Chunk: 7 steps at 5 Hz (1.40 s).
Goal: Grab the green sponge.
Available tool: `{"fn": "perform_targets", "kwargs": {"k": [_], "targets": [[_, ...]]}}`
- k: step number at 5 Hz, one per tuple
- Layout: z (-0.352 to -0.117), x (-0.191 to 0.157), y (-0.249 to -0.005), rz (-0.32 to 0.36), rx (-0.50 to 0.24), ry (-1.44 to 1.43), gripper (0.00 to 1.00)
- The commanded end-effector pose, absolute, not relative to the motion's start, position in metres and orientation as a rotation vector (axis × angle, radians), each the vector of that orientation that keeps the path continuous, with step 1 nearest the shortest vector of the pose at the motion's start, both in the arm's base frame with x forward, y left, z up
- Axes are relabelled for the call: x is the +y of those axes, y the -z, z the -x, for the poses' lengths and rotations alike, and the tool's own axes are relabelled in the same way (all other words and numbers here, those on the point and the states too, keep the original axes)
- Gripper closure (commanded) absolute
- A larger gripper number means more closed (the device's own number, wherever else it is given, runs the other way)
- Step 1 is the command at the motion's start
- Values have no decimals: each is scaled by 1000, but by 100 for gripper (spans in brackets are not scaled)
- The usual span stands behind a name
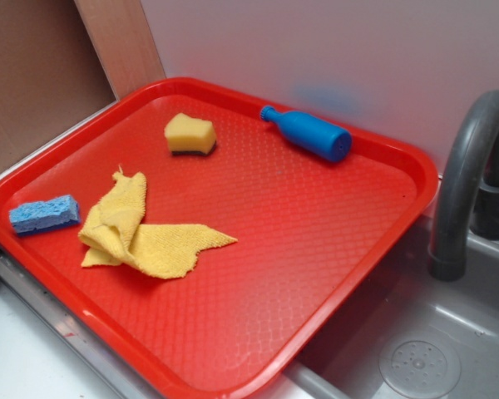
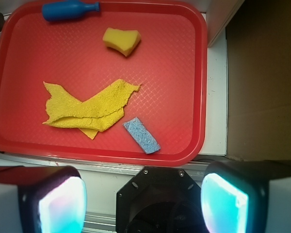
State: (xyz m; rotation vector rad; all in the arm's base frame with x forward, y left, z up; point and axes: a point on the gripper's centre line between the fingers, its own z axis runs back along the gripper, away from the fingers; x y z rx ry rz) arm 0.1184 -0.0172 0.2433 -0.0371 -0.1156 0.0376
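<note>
Green sponge [image 1: 190, 134] [image 2: 121, 40] lying flat on red tray [image 1: 316, 249] [image 2: 184, 73], toward far rim, long axis roughly parallel to that rim, notched side facing blue bottle [image 1: 308, 133] [image 2: 68, 9]. Well apart from yellow cloth [image 1: 141, 233] [image 2: 89, 109] and blue sponge [image 1: 44, 214] [image 2: 141, 135]. Hand [image 2: 143, 201] spread wide, empty, outside tray's near rim.

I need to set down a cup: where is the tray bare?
The red tray is bare on the faucet side, below the blue bottle. Crowded at the far end: yellow cloth, blue sponge, green sponge.
</note>
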Motion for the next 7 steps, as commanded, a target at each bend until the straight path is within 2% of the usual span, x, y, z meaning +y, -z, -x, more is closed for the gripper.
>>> {"fn": "perform_targets", "kwargs": {"k": [1,2,3,4,5,6,7], "targets": [[-118,-17,-243,37,-116,-38,0],[-138,-15,-235,24,-117,-16,0],[-177,-10,-220,-24,-203,69,0],[-224,-17,-203,-62,-219,320,0],[-253,-32,-178,-79,-235,573,0],[-276,-47,-156,-53,-269,821,0],[-291,-56,-134,-10,-261,918,0]]}}
